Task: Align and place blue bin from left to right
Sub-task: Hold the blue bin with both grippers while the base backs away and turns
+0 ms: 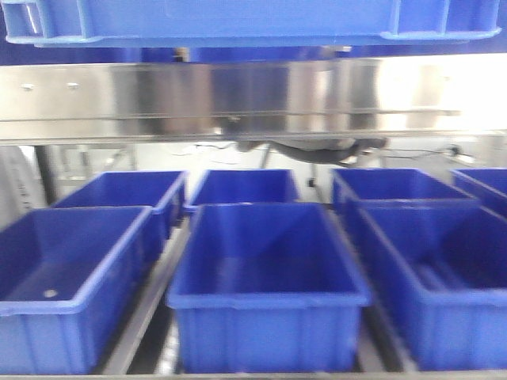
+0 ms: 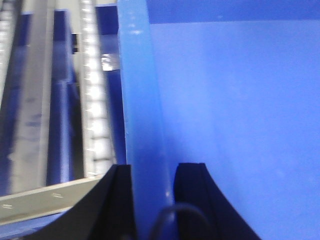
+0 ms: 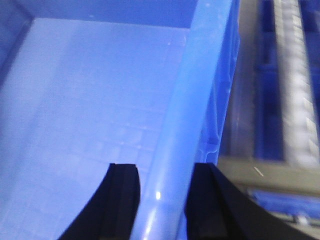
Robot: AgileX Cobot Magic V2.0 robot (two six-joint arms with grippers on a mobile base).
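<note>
The blue bin (image 1: pixel 238 20) is seen raised along the top edge of the front view, above a stainless steel beam (image 1: pixel 238 99) and well apart from the rows of darker blue tubs (image 1: pixel 265 273) set below it. Its left wall is pinched at the rim by the left tool (image 2: pixel 155 167), with one finger inside and one outside. The opposite rim is pinched likewise by the right tool (image 3: pixel 161 167). A blurred roller track (image 2: pixel 95 100) is glimpsed beside the bin in the left wrist view.

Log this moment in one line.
left gripper: shut on blue bin | right gripper: shut on blue bin | blue bin: aloft
</note>
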